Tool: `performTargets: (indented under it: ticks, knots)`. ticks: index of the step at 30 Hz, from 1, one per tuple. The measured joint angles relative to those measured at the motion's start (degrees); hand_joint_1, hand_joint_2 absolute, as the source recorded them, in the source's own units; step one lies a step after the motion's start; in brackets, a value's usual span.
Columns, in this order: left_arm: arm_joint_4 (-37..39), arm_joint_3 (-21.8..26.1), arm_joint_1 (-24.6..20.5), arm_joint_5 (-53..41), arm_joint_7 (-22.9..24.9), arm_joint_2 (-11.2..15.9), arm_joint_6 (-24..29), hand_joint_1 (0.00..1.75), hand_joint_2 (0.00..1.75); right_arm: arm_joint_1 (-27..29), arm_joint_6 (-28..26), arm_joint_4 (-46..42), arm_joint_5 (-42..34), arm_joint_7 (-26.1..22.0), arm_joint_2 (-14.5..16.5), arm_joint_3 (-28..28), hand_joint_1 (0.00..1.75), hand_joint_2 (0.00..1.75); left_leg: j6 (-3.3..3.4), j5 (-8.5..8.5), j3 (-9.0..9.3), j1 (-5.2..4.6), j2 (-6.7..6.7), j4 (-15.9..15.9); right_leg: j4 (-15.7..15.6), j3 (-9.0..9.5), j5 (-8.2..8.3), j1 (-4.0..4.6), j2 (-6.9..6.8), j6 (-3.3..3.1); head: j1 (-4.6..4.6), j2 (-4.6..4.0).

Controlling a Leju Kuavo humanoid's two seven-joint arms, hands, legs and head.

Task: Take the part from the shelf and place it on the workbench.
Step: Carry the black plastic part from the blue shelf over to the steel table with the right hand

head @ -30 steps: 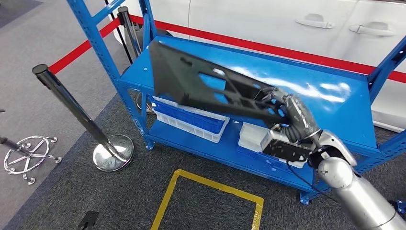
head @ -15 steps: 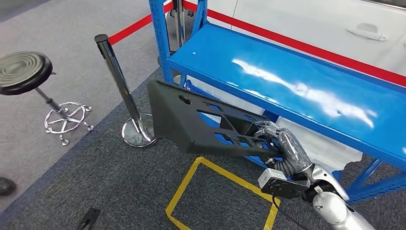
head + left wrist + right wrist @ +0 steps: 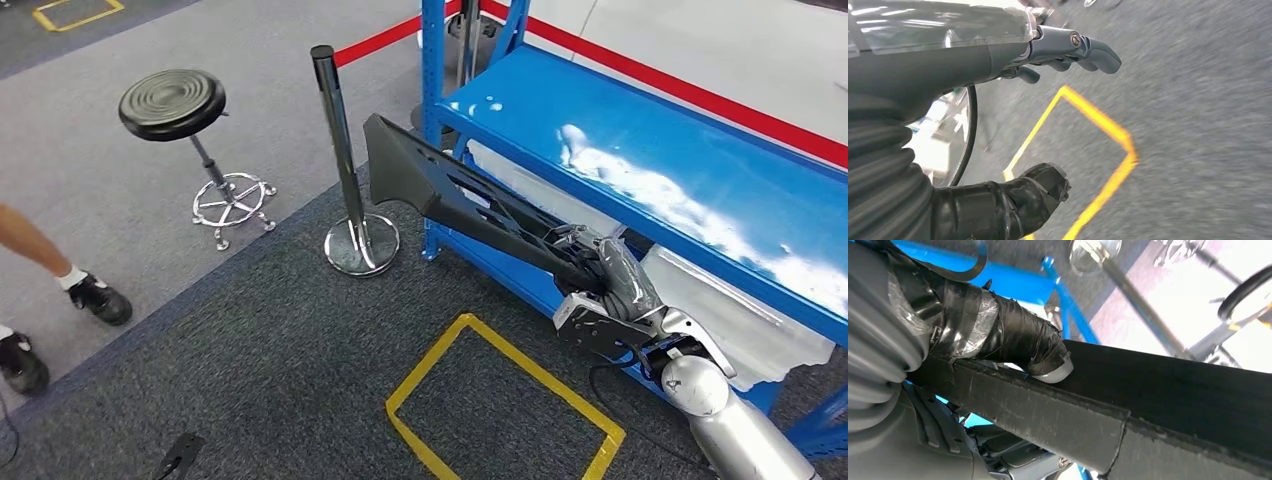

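The part (image 3: 455, 205) is a long flat black panel with cut-outs. My right hand (image 3: 610, 275) grips its near end and carries it in the air, off the blue shelf (image 3: 640, 150), its far end reaching toward the chrome post (image 3: 340, 150). Close up, the right hand's taped thumb (image 3: 1013, 342) presses on the part's black edge (image 3: 1158, 405). My left hand (image 3: 998, 125) hangs over the grey carpet with fingers apart and nothing in it.
A yellow taped square (image 3: 500, 400) marks the carpet in front of me. A black stool (image 3: 175, 105) stands at the left, and a person's feet (image 3: 60, 310) are at the left edge. A red barrier belt (image 3: 700, 95) runs behind the shelf.
The whole view has swung left: the shelf has slid to the right and the stool and a person's feet have come in. The part has stayed in my right hand and turned edge-on.
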Motion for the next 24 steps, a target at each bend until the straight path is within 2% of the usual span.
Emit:
performTargets:
  ticks: [1, 2, 3, 4, 5, 6, 7, 8, 9, 10, 12, 13, 14, 15, 16, 17, 19, 20, 21, 23, 24]
  knots:
    - [0.0, -0.1, 0.0, -0.3, 0.3, -0.1, -0.3, 0.0, 1.75, -0.2, -0.1, 0.3, 0.0, 0.3, 0.1, 0.0, 1.75, 1.75, -0.46, 1.74, 1.47, 0.41, 0.39, -0.4, 0.5, -0.96, 0.32, -0.14, -0.89, 0.29, -0.01, 0.0]
    - [0.0, -0.1, 0.0, -0.5, 0.5, -0.1, -0.4, 0.0, 1.75, -0.3, -0.2, 0.5, -0.1, 0.7, 0.1, 0.0, 1.75, 1.75, -0.84, 3.06, 3.83, 0.74, 1.17, -2.6, 1.0, -1.83, 0.54, -0.26, -1.72, 0.57, -0.02, 0.0]
    - [0.0, -0.2, 0.0, -0.7, 0.6, -0.2, -0.4, 0.0, 1.75, -0.4, -0.4, 0.5, 0.0, 1.1, 0.1, 0.0, 1.75, 1.75, -1.2, 3.02, 6.76, 0.72, 2.45, -6.2, 1.6, -2.61, 0.68, -0.31, -2.48, 0.89, -0.09, 0.0]
    - [0.0, -0.2, -0.1, -0.8, 0.6, -0.3, -0.4, 0.0, 1.75, -0.6, -0.5, 0.6, 0.0, 1.4, 0.1, -0.1, 1.75, 1.75, -1.1, 2.18, 9.37, 0.52, 3.57, -9.9, 2.1, -3.2, 0.83, -0.31, -3.23, 1.25, -0.11, 0.0]
    - [0.0, -0.3, -0.2, -0.9, 0.6, -0.4, -0.4, 0.0, 1.75, -0.7, -0.6, 0.6, 0.0, 1.5, 0.1, -0.1, 1.75, 1.75, -0.74, 1.15, 11.01, 0.16, 4.34, -12.7, 2.4, -3.54, 1.05, -0.25, -3.98, 1.68, -0.14, 0.0]
    - [0.0, -0.3, -0.1, -0.9, 0.6, -0.5, -0.4, 0.0, 1.75, -0.8, -0.7, 0.7, 0.0, 1.7, 0.1, -0.2, 1.75, 1.75, -0.18, 0.39, 11.65, -0.31, 4.48, -14.4, 2.5, -3.76, 1.36, -0.24, -4.7, 2.13, -0.16, 0.0]
    - [0.0, -0.4, 0.0, -0.9, 0.5, -0.5, -0.4, 0.0, 1.75, -0.8, -0.7, 0.9, 0.0, 1.8, 0.1, -0.3, 1.75, 1.75, 0.71, 0.57, 11.41, -0.55, 3.92, -15.0, 2.4, -3.86, 1.78, -0.32, -5.44, 2.61, -0.14, 0.0]
    - [0.0, -0.5, 0.2, -1.0, 0.3, -0.5, -0.5, 0.0, 1.75, -0.8, -0.7, 1.1, -0.1, 2.0, 0.1, -0.3, 1.75, 1.75, 1.43, 1.15, 10.99, -0.63, 3.37, -15.2, 2.5, -3.99, 1.79, -0.53, -5.36, 3.08, -0.14, 0.0]
    - [0.0, -0.6, 0.3, -1.1, 0.0, -0.6, -0.6, 0.0, 1.75, -0.7, -0.8, 1.3, -0.2, 2.3, 0.0, -0.3, 1.75, 1.75, 2.16, 1.76, 10.55, -0.67, 2.83, -15.4, 3.0, -4.3, 0.98, -0.78, -4.26, 3.39, -0.15, 0.0]
    - [0.0, -0.7, 0.3, -1.2, -0.3, -0.7, -0.6, 0.0, 1.75, -0.7, -0.8, 1.5, -0.2, 2.5, -0.1, -0.3, 1.75, 1.75, 2.88, 2.41, 10.04, -0.65, 2.35, -15.6, 4.4, -4.83, -0.77, -0.96, -2.5, 3.56, -0.14, 0.0]
    - [0.0, -0.9, -0.2, -1.5, -0.9, -0.8, -0.7, 0.0, 1.75, -0.5, -1.0, 1.8, -0.2, 3.2, -0.6, -0.4, 1.75, 1.75, 3.86, 3.62, 8.76, -0.83, 1.12, -15.7, 10.5, -6.57, -6.2, -0.97, 1.52, 3.41, -0.12, 0.0]
    - [0.0, -1.1, -0.5, -1.5, -1.0, -0.9, -0.7, 0.0, 1.75, -0.5, -1.1, 2.0, -0.2, 3.5, -0.9, -0.6, 1.75, 1.75, 4.12, 4.21, 8.04, -1.01, 0.34, -15.7, 14.0, -7.38, -8.41, -0.84, 2.51, 3.22, -0.1, 0.0]
    - [0.0, -1.3, -0.9, -1.5, -1.1, -1.0, -0.8, 0.0, 1.75, -0.5, -1.1, 2.1, -0.2, 3.9, -1.2, -0.7, 1.75, 1.75, 4.23, 4.81, 7.32, -1.21, -0.53, -15.6, 16.7, -7.71, -9.55, -0.67, 3.01, 3.0, -0.1, 0.0]
    - [0.0, -1.4, -1.1, -1.5, -0.9, -1.0, -0.8, 0.0, 1.75, -0.5, -1.1, 2.2, -0.2, 4.3, -1.3, -0.9, 1.75, 1.75, 4.26, 5.4, 6.62, -1.4, -1.38, -15.6, 17.6, -7.25, -9.48, -0.5, 3.23, 2.72, -0.11, 0.0]
    - [0.0, -1.5, -1.3, -1.5, -0.6, -1.1, -0.9, 0.0, 1.75, -0.6, -1.0, 2.3, -0.1, 4.6, -1.4, -1.0, 1.75, 1.75, 4.22, 5.96, 5.96, -1.54, -2.19, -15.5, 16.5, -5.86, -8.39, -0.34, 3.42, 2.37, -0.11, 0.0]
    - [0.0, -1.6, -1.5, -1.5, -0.2, -1.2, -0.9, 0.0, 1.75, -0.7, -0.8, 2.3, 0.0, 5.0, -1.5, -1.0, 1.75, 1.75, 4.15, 6.52, 5.35, -1.63, -2.95, -15.5, 13.5, -3.6, -6.8, -0.18, 3.94, 1.95, -0.12, 0.0]
    - [0.0, -1.7, -1.8, -1.6, 0.5, -1.4, -1.0, 0.0, 1.75, -1.4, -0.4, 2.3, 0.2, 5.5, -1.8, -1.2, 1.75, 1.75, 3.93, 7.69, 4.18, -1.73, -4.27, -15.4, 5.8, 1.26, -4.99, -0.07, 6.68, 1.18, -0.21, 0.01]
    - [0.0, -1.7, -2.0, -1.7, 0.7, -1.4, -1.0, 0.0, 1.75, -1.7, -0.2, 2.3, 0.3, 5.6, -1.9, -1.3, 1.75, 1.75, 3.74, 8.37, 3.76, -1.73, -4.94, -15.5, 3.1, 2.72, -4.6, -0.04, 7.83, 1.05, -0.22, 0.01]
    - [0.0, -1.7, -2.0, -1.8, 0.8, -1.4, -1.0, 0.0, 1.75, -1.9, -0.1, 2.3, 0.4, 5.8, -2.0, -1.3, 1.75, 1.75, 3.48, 9.07, 3.46, -1.69, -5.59, -15.8, 1.7, 3.31, -4.53, 0.02, 8.43, 1.03, -0.25, 0.01]
    - [0.0, -1.8, -1.9, -1.9, 1.0, -1.3, -1.0, 0.0, 1.75, -2.4, 0.1, 2.3, 0.5, 6.0, -2.1, -1.4, 1.75, 1.75, 2.87, 10.3, 2.99, -1.64, -6.87, -16.4, 1.1, 2.99, -3.58, -0.06, 7.14, 1.07, -0.22, 0.0]
    - [0.0, -1.8, -1.8, -2.0, 1.1, -1.3, -1.1, 0.0, 1.75, -2.6, 0.2, 2.3, 0.6, 6.0, -2.1, -1.4, 1.75, 1.75, 2.53, 9.9, 2.55, -1.72, -6.33, -16.2, 0.8, 2.68, -3.05, -0.19, 6.27, 0.91, -0.29, 0.0]
